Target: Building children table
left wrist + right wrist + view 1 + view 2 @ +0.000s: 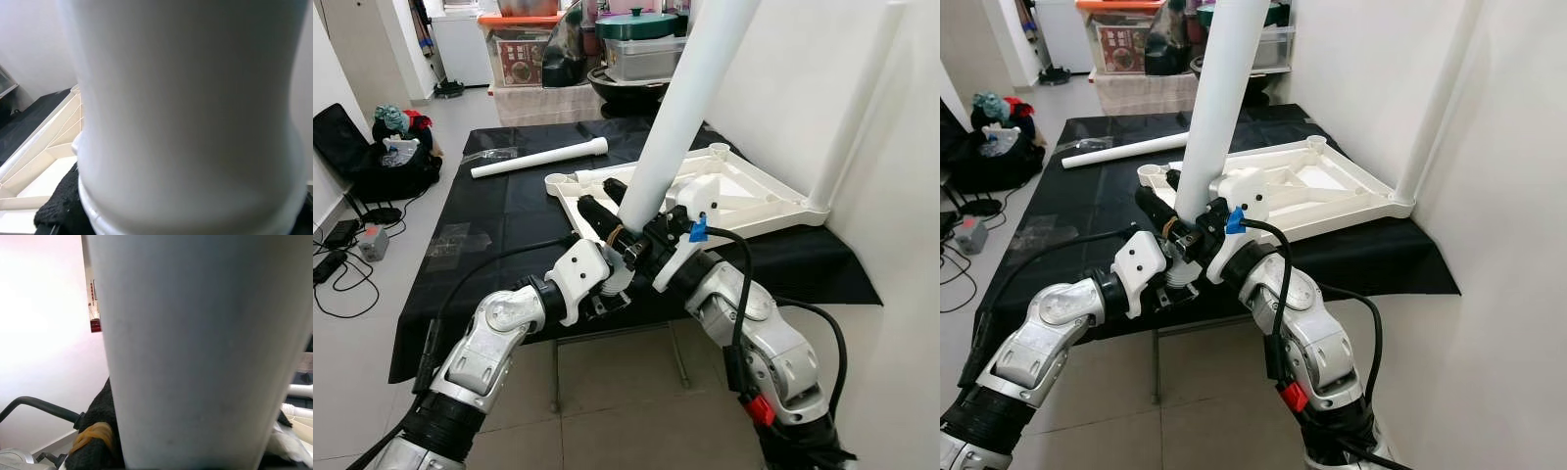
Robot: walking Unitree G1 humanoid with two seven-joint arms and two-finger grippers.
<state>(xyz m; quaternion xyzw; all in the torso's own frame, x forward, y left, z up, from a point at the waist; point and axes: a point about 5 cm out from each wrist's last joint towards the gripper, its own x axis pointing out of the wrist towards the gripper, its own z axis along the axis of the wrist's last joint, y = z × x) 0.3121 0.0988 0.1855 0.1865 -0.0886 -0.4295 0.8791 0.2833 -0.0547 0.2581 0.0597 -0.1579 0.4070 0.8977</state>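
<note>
Both claws clamp the white table leg (677,117) low down, left claw (619,265) and right claw (658,233) meeting there. It rises tilted over the upturned white tabletop (744,196). Black-draped surface (509,211); spare leg (538,158) behind, storage boxes (521,54) beyond.

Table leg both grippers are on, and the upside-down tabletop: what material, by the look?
Table leg: likely moulded plastic, smooth matte white, with a flared collar at its base. Tabletop: same white plastic by the look, with moulded ribs underneath. Left gripper and right gripper hold the leg's lower end.
</note>
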